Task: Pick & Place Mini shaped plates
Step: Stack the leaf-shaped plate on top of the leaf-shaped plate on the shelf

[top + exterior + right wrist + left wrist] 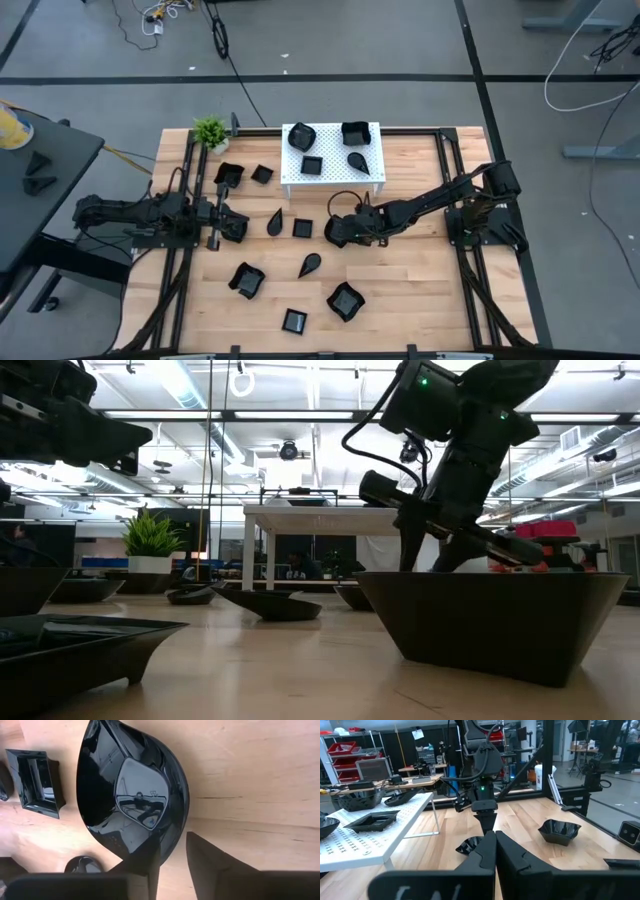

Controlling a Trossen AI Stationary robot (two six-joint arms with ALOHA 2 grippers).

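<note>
Several glossy black mini shaped plates lie on the wooden table, among them a square one and a teardrop one; others sit on the white perforated stand. My right gripper slants down over a black teardrop plate near the table's middle, fingers open and standing either side of its rim. That plate rests flat on the wood. My left gripper waits shut and level at the left, holding nothing. My right gripper comes at the teardrop plate from above and the table's right, slanting down. One finger lies over the inside of the bowl at its rounded rim, the other outside over the wood. I cannot tell whether either finger touches the rim.
A small green potted plant stands at the far left corner. Black frame rails run along both table sides. A deep wavy-edged plate and a square one lie near the front edge. Bare wood lies right of my right gripper.
</note>
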